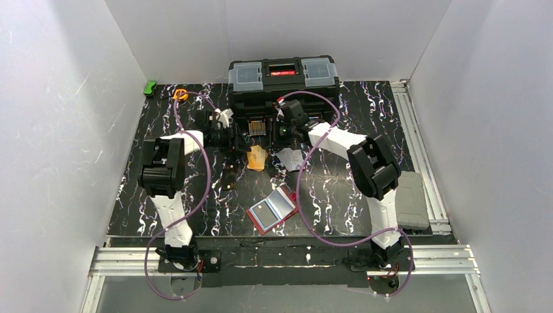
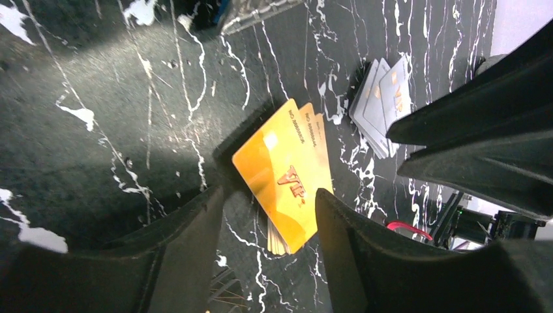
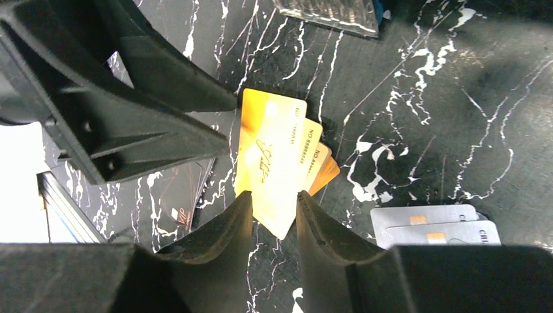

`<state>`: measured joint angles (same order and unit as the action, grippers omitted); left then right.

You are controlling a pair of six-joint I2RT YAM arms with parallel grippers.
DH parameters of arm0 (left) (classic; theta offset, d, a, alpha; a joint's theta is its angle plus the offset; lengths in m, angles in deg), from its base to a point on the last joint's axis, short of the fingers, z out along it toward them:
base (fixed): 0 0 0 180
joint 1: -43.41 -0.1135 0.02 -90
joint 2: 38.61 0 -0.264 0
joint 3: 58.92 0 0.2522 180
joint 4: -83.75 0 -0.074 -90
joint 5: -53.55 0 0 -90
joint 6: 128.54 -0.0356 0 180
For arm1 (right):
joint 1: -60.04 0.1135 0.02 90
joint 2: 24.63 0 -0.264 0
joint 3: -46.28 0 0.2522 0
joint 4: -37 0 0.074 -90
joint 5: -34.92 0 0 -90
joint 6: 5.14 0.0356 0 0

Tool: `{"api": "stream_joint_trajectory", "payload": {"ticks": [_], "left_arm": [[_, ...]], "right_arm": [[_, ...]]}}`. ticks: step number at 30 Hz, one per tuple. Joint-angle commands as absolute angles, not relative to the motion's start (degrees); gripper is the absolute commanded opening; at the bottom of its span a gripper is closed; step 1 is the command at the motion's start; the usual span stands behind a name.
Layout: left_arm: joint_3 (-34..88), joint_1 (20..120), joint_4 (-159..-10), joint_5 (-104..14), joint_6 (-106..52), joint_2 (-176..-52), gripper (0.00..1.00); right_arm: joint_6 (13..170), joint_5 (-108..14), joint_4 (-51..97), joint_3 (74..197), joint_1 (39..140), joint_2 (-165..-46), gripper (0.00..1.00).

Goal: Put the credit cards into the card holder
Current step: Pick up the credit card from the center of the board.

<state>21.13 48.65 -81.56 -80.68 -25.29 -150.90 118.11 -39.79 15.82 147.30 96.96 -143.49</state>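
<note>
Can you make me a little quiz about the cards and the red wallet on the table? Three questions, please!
1. True or false: the red card holder lies open.
2. Fill the gap: the toolbox at the back is mostly ____.
3. Pick one: the orange cards lie A) inside the card holder, B) fanned on the table, C) on the toolbox.
Key: 1 true; 2 black; 3 B.
</note>
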Motion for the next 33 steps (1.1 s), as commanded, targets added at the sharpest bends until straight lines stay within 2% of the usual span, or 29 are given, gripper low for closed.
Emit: {"api": "stream_joint_trajectory", "payload": {"ticks": [1, 17, 33], "left_arm": [[22.98, 47.87, -82.14, -81.74, -24.74, -152.10, 0.51], [24.18, 47.45, -84.90, -83.59, -24.32, -155.58, 0.42], [23.39, 47.10, -85.83, -84.95, -24.22, -155.25, 0.40]], "right_arm": [[118.82, -38.73, 19.06, 147.28, 97.48, -142.30, 0.37], [120.22, -37.56, 17.54, 149.51, 98.51, -146.12, 0.32], [121.20, -38.76, 17.61, 149.43, 100.29, -147.84, 0.26]]}}
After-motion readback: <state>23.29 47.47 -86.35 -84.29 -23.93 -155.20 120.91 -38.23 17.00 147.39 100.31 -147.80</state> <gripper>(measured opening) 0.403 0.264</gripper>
